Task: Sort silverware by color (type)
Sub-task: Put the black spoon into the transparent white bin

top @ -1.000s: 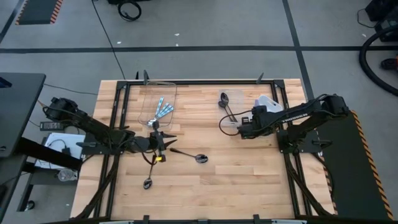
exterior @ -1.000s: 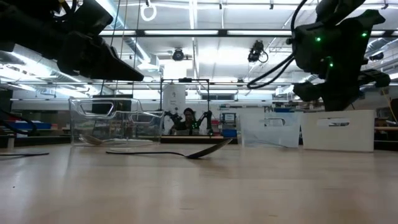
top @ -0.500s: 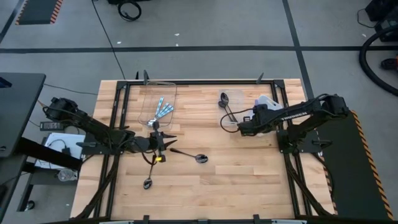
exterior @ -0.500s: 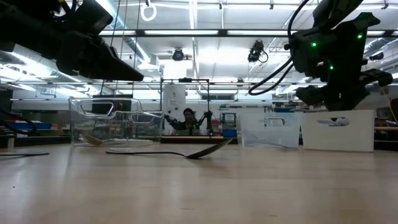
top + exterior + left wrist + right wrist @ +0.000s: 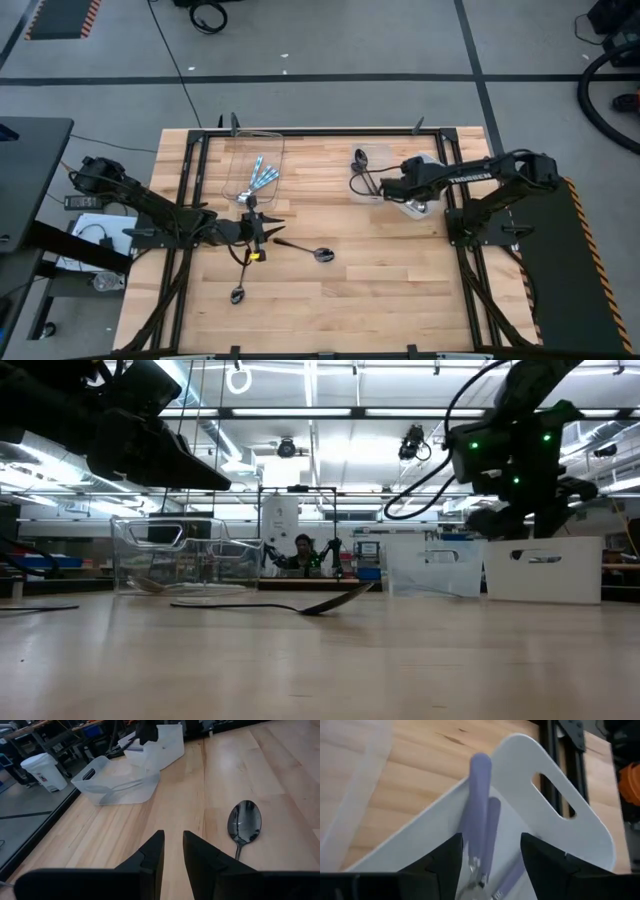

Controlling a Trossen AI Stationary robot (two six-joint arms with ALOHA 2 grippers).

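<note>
Your right gripper (image 5: 384, 188) hangs over the far right of the table with its fingers (image 5: 445, 857) spread and nothing between them; in its wrist view a blue-handled spoon (image 5: 479, 805) leans inside the white bin (image 5: 580, 832), so I judge this the drop-off step, with the spoon already let go. Your left gripper (image 5: 262, 234) waits raised near the table's middle, jaws a narrow gap apart and empty, just beside a dark spoon (image 5: 320, 253). Another dark spoon (image 5: 238, 294) lies nearer the front edge. More blue-handled spoons (image 5: 262, 175) sit in the clear container (image 5: 236, 185) at the far left, and dark spoons (image 5: 362, 168) rest in the clear bin (image 5: 381, 153) by the right arm. Next, lift the right gripper clear of the bin walls before swinging away. The middle and front of the table (image 5: 400, 290) offer open wood to move over.
</note>
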